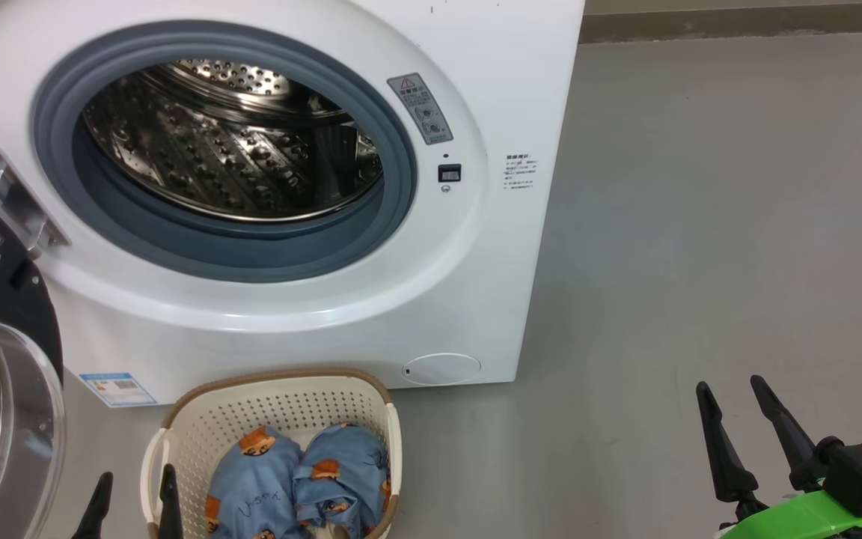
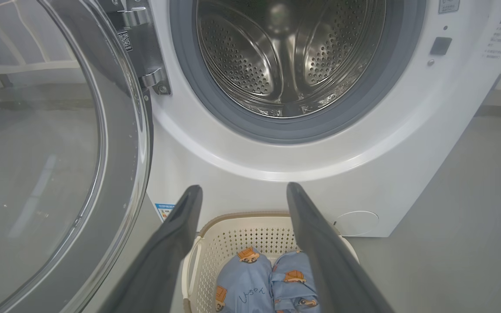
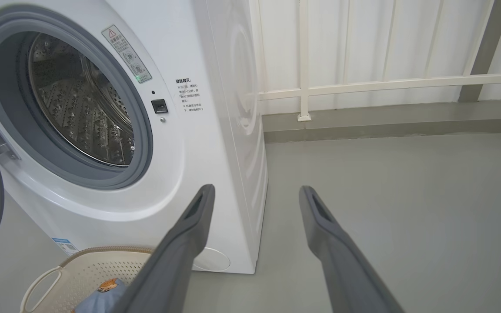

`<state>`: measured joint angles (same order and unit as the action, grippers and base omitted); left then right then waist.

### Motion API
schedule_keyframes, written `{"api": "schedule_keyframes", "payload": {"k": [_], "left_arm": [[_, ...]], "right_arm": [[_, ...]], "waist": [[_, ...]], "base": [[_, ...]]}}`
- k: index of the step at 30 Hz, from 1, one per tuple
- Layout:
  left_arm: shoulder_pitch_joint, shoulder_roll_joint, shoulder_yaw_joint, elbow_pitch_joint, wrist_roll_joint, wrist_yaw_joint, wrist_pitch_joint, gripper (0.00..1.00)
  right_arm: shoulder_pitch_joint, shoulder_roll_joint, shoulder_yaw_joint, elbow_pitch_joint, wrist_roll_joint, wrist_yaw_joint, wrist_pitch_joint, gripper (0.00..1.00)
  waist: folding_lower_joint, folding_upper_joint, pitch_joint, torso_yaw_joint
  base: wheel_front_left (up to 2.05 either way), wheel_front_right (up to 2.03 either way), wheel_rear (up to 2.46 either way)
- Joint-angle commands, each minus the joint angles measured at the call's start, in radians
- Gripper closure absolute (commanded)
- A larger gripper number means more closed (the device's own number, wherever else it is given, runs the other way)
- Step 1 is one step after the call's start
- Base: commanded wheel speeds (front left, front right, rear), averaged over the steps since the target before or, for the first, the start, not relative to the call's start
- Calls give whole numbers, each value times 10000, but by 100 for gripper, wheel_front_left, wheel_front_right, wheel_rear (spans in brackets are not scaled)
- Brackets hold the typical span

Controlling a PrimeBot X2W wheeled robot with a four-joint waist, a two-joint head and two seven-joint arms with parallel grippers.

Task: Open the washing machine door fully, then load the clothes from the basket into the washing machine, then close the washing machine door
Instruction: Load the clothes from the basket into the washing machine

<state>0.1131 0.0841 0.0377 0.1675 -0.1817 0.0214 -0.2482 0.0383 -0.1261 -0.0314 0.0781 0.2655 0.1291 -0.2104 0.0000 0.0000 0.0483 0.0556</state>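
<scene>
Left wrist view looks along the left gripper, its fingers spread wide with nothing between them, poised above the basket. The clothes, two blue bundles, lie inside it at six o'clock. Beyond, the washing machine shows its drum at twelve o'clock, the washing machine door swung out at nine. The right gripper, also spread and empty, sits at five o'clock in the head view, well apart from the basket. The fabric looks light, limp and prone to trailing; a deep pinch on a bundle's top fold seems the safest hold.
</scene>
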Motion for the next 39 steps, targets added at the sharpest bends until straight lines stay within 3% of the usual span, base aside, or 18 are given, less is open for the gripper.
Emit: {"api": "schedule_keyframes", "payload": {"k": [1, 19, 39], "left_arm": [[-362, 101, 319, -292, 25, -15, -135, 0], [-491, -27, 207, -364, -85, -116, -135, 0], [-2090, -131, -50, 922, -378, -515, -135, 0]], "right_arm": [[-286, -154, 224, -206, 60, 16, -111, 0], [-383, -149, 199, -145, 2, 16, -120, 0], [-1042, -162, 442, 84, -81, 16, -232, 0]], "waist": [[0, 0, -4, 6], [0, 0, 407, 91], [0, 0, 2766, -150]], "base": [[0, 0, 0], [0, 0, 0], [0, 0, 0]]}}
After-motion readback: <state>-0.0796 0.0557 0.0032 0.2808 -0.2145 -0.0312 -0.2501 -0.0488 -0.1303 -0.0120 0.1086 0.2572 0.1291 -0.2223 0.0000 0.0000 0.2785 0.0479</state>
